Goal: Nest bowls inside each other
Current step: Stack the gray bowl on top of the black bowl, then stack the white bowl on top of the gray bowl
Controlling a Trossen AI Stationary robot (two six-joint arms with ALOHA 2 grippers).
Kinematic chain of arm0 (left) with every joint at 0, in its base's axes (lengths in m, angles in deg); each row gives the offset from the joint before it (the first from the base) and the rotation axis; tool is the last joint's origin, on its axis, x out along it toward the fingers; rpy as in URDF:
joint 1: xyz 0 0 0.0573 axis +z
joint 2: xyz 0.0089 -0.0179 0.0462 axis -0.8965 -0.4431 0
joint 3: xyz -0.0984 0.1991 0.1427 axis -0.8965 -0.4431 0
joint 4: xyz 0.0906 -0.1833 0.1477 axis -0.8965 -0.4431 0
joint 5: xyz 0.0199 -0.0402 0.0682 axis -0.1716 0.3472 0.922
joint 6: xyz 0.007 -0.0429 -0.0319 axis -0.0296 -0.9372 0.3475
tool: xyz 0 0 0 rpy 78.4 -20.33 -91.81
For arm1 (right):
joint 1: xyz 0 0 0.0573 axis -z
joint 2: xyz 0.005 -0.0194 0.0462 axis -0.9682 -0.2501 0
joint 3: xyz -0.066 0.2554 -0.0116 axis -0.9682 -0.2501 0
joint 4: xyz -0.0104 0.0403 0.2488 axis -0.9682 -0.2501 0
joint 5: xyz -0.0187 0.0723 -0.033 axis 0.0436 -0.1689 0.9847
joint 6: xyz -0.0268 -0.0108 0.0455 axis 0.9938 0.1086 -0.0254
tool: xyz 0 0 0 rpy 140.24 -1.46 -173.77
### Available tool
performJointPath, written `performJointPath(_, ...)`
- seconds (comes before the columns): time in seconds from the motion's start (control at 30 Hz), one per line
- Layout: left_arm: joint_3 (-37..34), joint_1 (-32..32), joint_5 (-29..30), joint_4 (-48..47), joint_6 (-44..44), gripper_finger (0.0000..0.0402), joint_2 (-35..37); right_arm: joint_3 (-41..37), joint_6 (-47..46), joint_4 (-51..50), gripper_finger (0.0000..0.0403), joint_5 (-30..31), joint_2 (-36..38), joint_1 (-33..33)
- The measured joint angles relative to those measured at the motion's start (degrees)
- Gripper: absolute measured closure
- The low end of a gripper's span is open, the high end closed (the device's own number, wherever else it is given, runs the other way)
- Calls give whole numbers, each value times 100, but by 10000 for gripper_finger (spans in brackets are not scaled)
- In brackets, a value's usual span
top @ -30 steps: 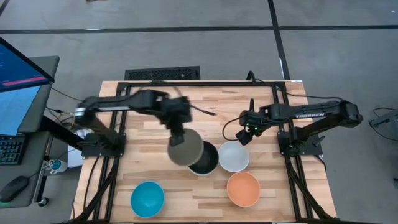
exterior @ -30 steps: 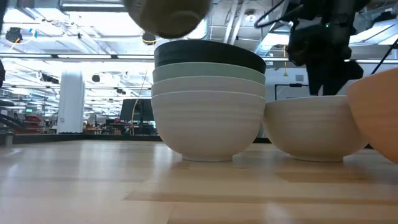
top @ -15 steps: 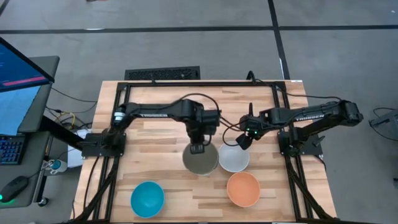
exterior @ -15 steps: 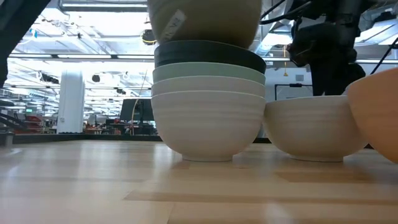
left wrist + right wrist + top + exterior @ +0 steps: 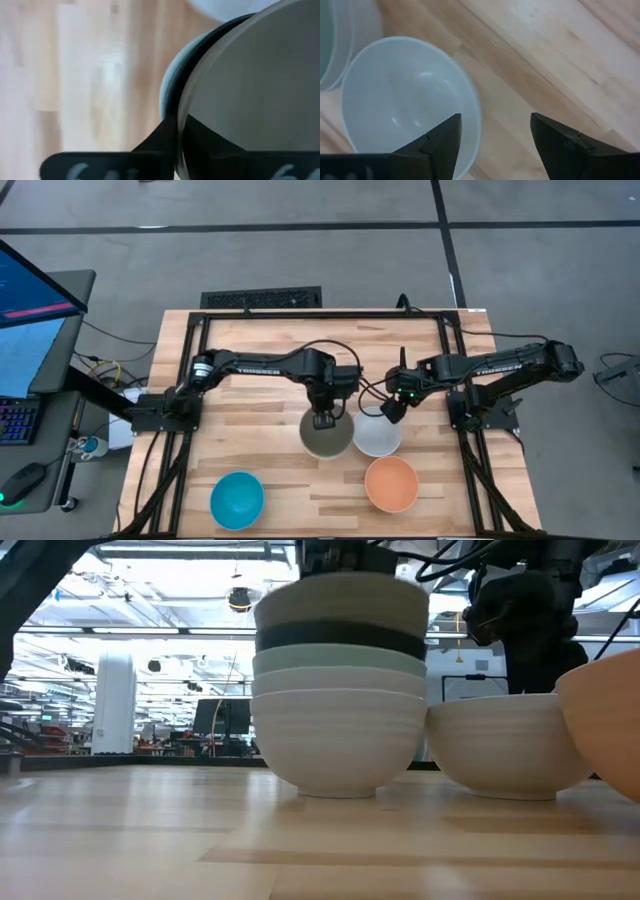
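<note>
A stack of bowls stands at the table's middle: white [image 5: 335, 740] at the bottom, then pale mint green [image 5: 340, 660], then black [image 5: 340, 637]. The olive-grey bowl [image 5: 326, 438] sits on top, inside the black one. My left gripper [image 5: 322, 418] is shut on the olive-grey bowl's far rim. My right gripper [image 5: 390, 408] is open and empty, just above the far rim of a single white bowl [image 5: 376, 436] that stands right of the stack. My left gripper pinches the olive-grey bowl's far rim [image 5: 179, 125], one finger inside the bowl [image 5: 212, 142] and one outside [image 5: 152, 145]. The fingers come from above, pointing down. The bowl sits upright and level in the black bowl [image 5: 172, 97].
An orange bowl [image 5: 391, 484] stands near the front right and a turquoise blue bowl [image 5: 237, 500] at the front left. Bare wood lies left of the stack. The single white bowl also shows in the right wrist view [image 5: 405, 100].
My left gripper has carried the olive-grey bowl toward the table's right edge and down. The bowl was held high and tilted left of the stack. It is now upright, sunk into the black bowl on the stack's top.
</note>
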Motion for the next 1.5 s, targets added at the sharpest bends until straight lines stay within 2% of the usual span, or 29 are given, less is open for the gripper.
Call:
performJointPath(0.1, 0, 47, 215, -174, 27, 364, 50, 0, -122, 32, 143, -141, 0, 2)
performJointPath(0.47, 23, 33, 59, -459, -177, 251, 65, 0, -155, 33, 143, -383, -4, -6)
performJointPath(0.57, 354, 13, 78, -554, -181, 233, 54, -5, -242, 41, 143, -361, -74, -123)
performJointPath(0.8, 1310, 88, 239, -731, -62, 221, 67, -519, -707, 558, 143, -406, -66, -474)
performJointPath(1.0, 1226, 89, 541, -836, 178, 221, 367, -984, -1154, 1357, 143, -443, -66, -546)
performJointPath(1.1, 1162, 81, 793, -886, 187, 221, 500, -1067, -1280, 1737, 162, -536, -68, -541)
performJointPath(1.23, 494, 94, 881, -328, 195, 221, 1012, -1075, -1413, 1708, 240, -556, -68, -511)
performJointPath(1.3, -223, 94, 883, 163, 182, 221, 1508, -1042, -1486, 1622, 296, -529, -67, -516)
performJointPath(1.4, -1755, 84, 846, 1236, -35, 221, 2434, -818, -1420, 1309, 378, -420, -55, -519)
performJointPath(1.5, -3349, 37, 866, 2136, -587, 221, 3526, -390, -1280, 838, 381, -356, -50, -428)
